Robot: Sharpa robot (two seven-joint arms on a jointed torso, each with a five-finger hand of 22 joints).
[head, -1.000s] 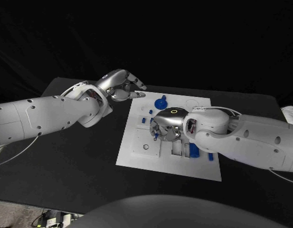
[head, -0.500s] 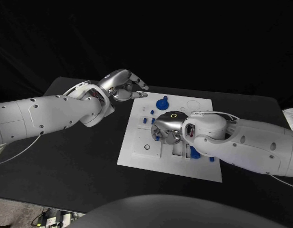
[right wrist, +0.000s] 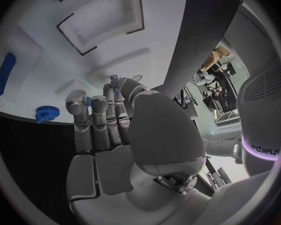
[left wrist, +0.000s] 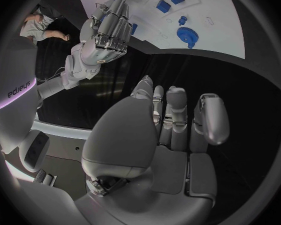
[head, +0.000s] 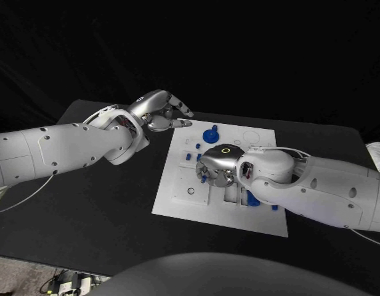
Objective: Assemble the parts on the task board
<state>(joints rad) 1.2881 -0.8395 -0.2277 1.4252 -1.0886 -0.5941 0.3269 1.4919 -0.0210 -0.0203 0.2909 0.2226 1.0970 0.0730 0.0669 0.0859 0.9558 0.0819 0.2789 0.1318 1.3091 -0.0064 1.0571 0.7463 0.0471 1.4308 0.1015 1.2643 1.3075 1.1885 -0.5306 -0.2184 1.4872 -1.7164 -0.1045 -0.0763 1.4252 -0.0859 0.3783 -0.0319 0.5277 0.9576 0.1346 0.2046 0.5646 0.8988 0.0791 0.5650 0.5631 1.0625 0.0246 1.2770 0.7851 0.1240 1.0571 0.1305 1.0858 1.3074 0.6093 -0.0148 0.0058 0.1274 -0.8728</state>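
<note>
— Board? White task board [head: 179, 200] mid-table [head: 92, 203], long axis running away from the robot, slightly tilted. Blue gear [head: 210, 134] near its far end, elongated blue part [right wrist: 3, 73] lying flat by a rectangular recess [right wrist: 103, 22].

— Hands? Right hand [head: 218, 165] over the board's middle, fingers curled down; grip impossible to tell. Left hand [head: 159, 111] just off the far left corner, fingers together, holding nothing.

The task board [head: 177, 200] is white and lies on my black bench [head: 83, 209]. The gear [head: 210, 133] on it is blue (also the other small parts [head: 253, 198] I can see are blue). My arms are white, with silver fingers [head: 179, 108].
</note>
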